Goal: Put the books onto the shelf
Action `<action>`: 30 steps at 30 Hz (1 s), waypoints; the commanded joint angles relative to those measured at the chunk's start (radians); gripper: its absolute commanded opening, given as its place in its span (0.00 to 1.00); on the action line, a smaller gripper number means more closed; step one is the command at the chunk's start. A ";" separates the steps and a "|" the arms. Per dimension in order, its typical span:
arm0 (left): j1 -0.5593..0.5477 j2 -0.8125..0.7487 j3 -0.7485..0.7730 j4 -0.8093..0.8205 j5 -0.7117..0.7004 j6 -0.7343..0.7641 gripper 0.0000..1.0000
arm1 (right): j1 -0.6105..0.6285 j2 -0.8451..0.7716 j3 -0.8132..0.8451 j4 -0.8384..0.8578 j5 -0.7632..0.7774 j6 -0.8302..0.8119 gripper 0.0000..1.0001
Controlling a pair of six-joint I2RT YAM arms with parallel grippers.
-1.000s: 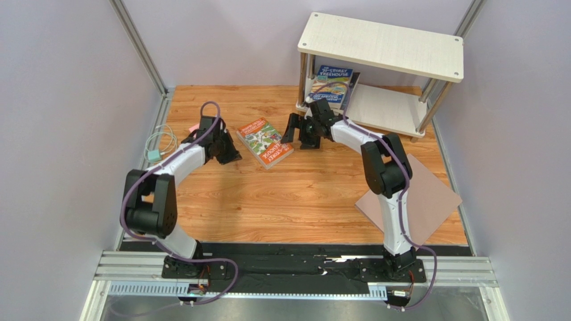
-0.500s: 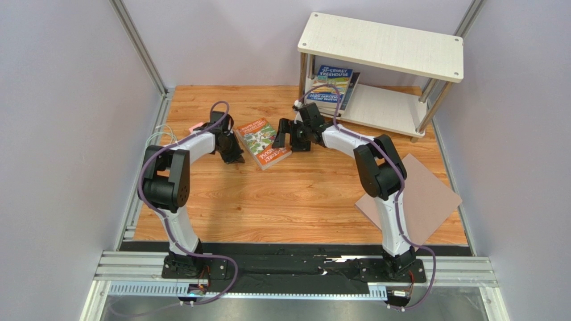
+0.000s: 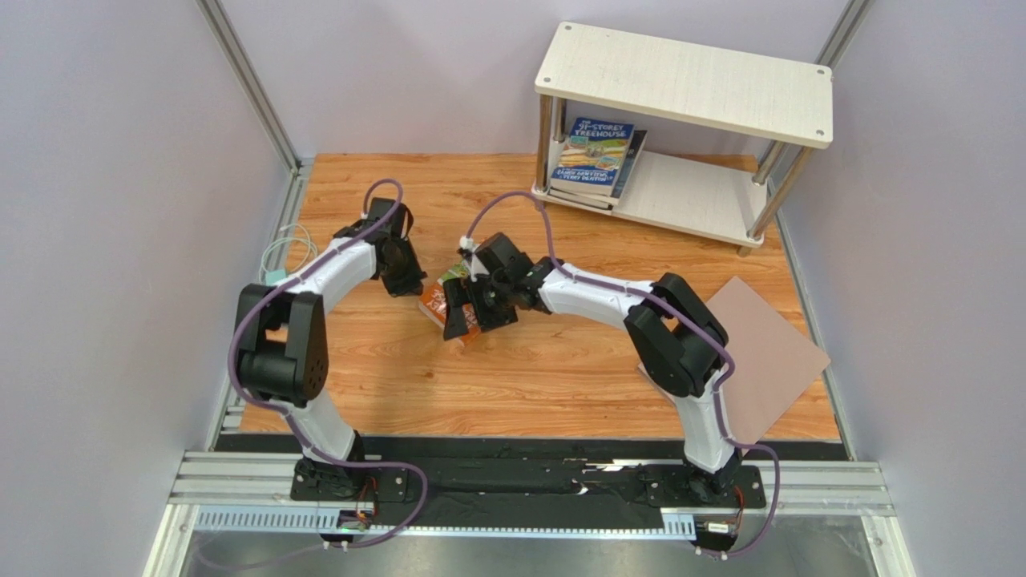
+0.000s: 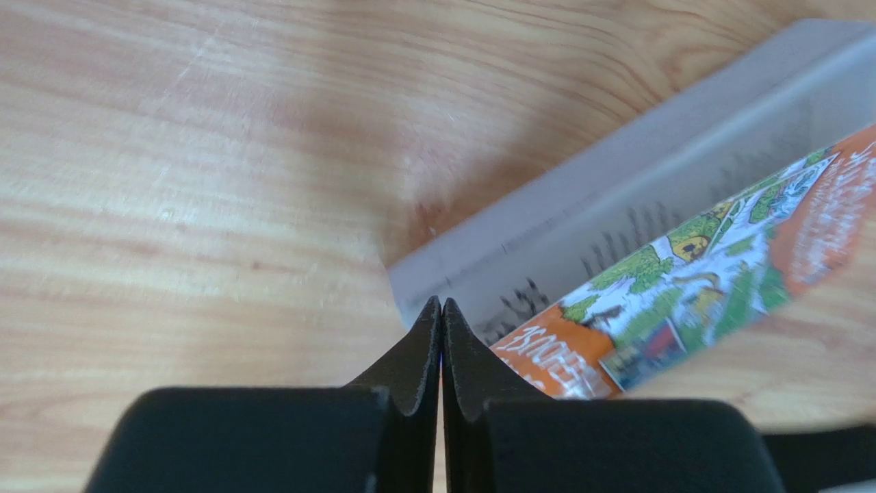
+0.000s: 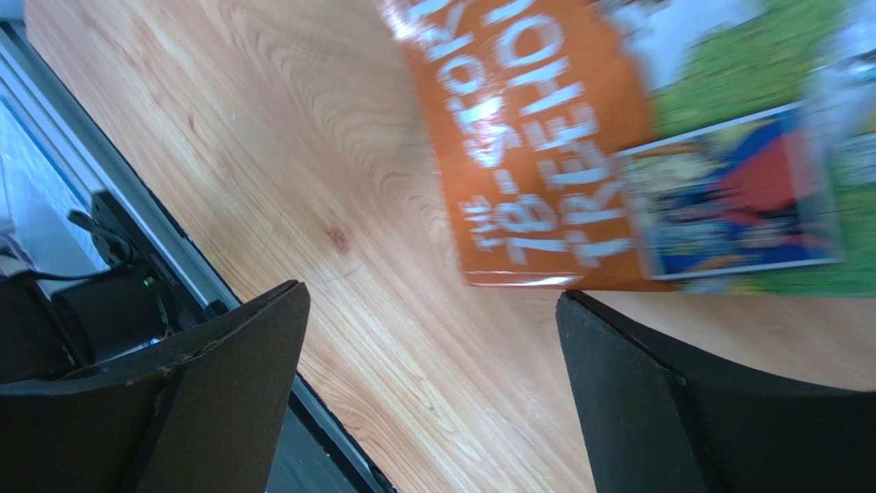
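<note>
The right arm is arching leftward over the surface (image 3: pixel 542 373), its right gripper (image 3: pixel 470 315) spread wide above the orange book (image 5: pixel 555 134); the left gripper (image 4: pixel 442 318), clenched empty, is sitting at that book's page edge; farther back, the shelf (image 3: pixel 687 78) is holding blue books (image 3: pixel 593 154) on its lower tier.

Book (image 5: pixel 535 154) on table (image 3: pixel 542 361); stack (image 3: pixel 593 154) on shelf (image 3: pixel 687 78) lower board.

A robot lab test cell: plain panel walls (image 3: pixel 121 180), aluminium framing (image 3: pixel 249 84), slotted mounting rail (image 3: pixel 825 491).
</note>
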 commanded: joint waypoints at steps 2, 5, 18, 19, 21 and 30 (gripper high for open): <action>-0.012 -0.183 -0.032 -0.071 -0.018 0.025 0.00 | -0.189 -0.032 0.067 0.001 0.085 -0.009 0.96; -0.018 -0.229 -0.067 -0.074 -0.004 0.011 0.00 | -0.246 0.002 0.122 -0.010 0.108 -0.029 0.95; -0.061 -0.192 -0.170 -0.076 0.023 -0.079 0.00 | -0.323 0.258 0.444 -0.121 0.107 -0.058 0.91; -0.061 -0.171 -0.164 -0.088 0.025 -0.088 0.00 | -0.322 0.258 0.438 -0.114 0.082 -0.054 0.91; -0.062 -0.151 -0.157 -0.099 0.020 -0.093 0.00 | -0.322 0.252 0.392 -0.099 0.053 -0.034 0.91; -0.131 0.022 -0.015 -0.185 -0.036 -0.101 0.00 | -0.271 0.060 0.084 0.025 -0.056 0.015 0.91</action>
